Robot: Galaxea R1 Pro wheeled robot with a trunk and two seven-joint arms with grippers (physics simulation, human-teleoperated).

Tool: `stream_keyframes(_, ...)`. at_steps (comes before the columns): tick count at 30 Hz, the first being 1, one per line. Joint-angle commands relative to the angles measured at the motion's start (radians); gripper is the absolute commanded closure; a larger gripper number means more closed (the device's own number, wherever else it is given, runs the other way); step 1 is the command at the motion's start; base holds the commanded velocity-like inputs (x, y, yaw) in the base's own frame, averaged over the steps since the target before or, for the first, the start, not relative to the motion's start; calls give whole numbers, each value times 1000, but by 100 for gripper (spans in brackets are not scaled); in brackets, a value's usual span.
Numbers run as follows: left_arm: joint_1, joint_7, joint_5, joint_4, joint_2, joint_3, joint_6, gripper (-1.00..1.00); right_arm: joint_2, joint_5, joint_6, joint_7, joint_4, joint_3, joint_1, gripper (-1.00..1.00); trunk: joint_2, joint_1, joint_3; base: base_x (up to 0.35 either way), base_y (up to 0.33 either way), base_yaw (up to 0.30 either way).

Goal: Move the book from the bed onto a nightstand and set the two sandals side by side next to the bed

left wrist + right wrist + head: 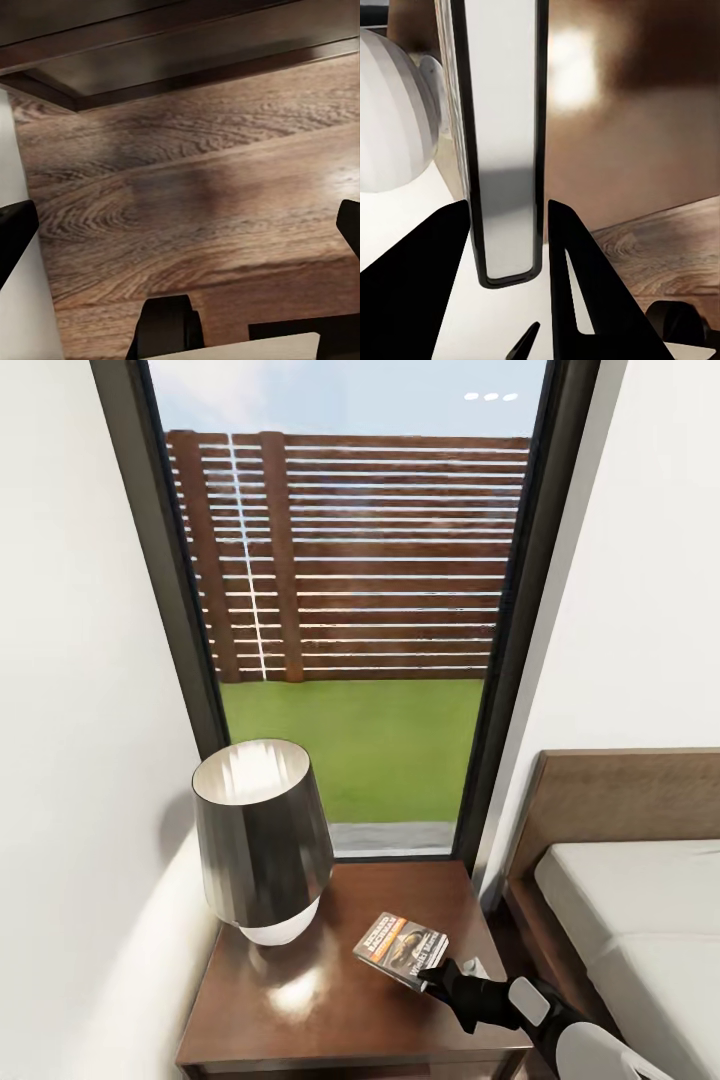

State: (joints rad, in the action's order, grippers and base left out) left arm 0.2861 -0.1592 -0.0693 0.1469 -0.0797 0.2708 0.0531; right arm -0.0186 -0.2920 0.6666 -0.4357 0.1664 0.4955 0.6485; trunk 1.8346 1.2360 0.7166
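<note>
Reaching in from the lower right, the right hand [440,972] pinches the book [401,948] by its near edge, fingers [585,285] pressed against it, over the nightstand [300,1010] tabletop. Placing the book seems nearly finished; next comes letting go and backing straight out. Room is tight: lamp [262,840] left, bed [620,920] right. The left hand [180,225] is spread above wood-plank floor [225,187].

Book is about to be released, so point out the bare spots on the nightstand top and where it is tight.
On the nightstand, bare top runs along the front edge and at the back right corner by the window. The back left is crowded by the lamp. The right side is taken by the book, with the right claw at its near edge.
</note>
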Motion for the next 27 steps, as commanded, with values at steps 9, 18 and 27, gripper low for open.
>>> stream_keyframes(9, 1, -5, -7, 0, -1, 8, 4, -100, 1, -6, 5, 32, 1, 3, 8, 100, 7, 4, 4, 0, 0, 0)
stream_keyframes(18, 1, -5, -7, 0, -2, 8, 4, -100, 20, -8, 5, 120, 2, 4, 40, 100, 49, 27, 23, 0, 0, 0)
stream_keyframes(27, 1, -5, -7, 0, -2, 8, 4, -100, 28, -9, 5, 152, 1, 5, 69, 100, 49, 27, 23, 0, 0, 0)
